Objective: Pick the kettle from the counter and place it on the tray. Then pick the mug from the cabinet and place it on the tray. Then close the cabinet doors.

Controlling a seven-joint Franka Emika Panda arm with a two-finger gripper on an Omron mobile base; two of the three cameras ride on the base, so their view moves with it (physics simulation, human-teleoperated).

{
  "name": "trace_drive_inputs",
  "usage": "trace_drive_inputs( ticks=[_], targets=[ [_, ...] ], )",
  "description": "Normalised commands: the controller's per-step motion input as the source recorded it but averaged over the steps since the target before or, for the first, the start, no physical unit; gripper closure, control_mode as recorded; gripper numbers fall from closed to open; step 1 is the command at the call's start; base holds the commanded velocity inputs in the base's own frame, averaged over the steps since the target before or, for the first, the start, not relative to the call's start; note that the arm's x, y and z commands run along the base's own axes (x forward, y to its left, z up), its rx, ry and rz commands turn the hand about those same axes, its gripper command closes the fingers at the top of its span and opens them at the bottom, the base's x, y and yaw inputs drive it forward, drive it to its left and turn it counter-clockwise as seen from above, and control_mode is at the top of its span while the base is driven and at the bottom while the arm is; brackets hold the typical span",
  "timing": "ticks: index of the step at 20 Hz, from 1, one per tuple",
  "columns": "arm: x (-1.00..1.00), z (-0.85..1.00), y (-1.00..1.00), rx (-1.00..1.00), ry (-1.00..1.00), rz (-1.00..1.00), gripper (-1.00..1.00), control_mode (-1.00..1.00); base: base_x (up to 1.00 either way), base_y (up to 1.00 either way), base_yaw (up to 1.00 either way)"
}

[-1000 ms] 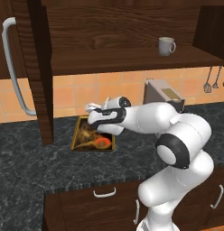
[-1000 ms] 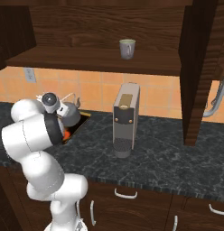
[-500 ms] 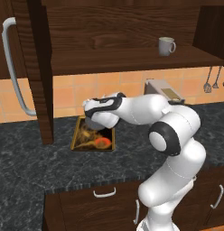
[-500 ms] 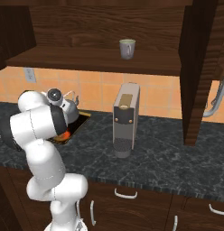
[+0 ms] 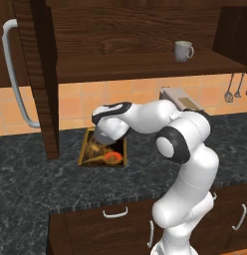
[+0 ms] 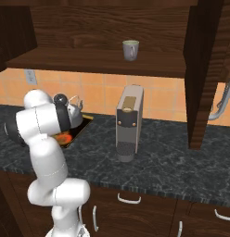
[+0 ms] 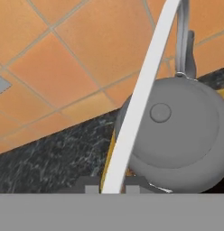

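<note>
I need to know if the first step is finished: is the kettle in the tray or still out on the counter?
At the tray, and whether it rests there I cannot tell. The kettle has its handle between the gripper's open fingers.

Hiding most of the tray (image 5: 90,152) and the kettle (image 6: 76,109) behind the white arm — kettle spout being unreadable.

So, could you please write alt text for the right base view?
The white arm reaches to the handle of the grey kettle, which is at the tray on the dark counter. A coffee machine stands nearby; a mug sits on the cabinet shelf above.
</note>
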Motion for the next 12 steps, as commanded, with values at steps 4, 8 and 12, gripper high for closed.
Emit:
trace_drive_inputs(
  ticks=[4, 8, 12],
  targets=[
    [0.16, -0.17, 0.0, 0.0, 0.0, 0.0, 1.0, -1.0, 0.0, 0.0, 0.0],
    [0.08, -0.18, 0.0, 0.0, 0.0, 0.0, 1.0, -1.0, 0.0, 0.0, 0.0],
    [0.0, -0.08, 0.0, 0.0, 0.0, 0.0, -1.0, -1.0, 0.0, 0.0, 0.0]
  ],
)
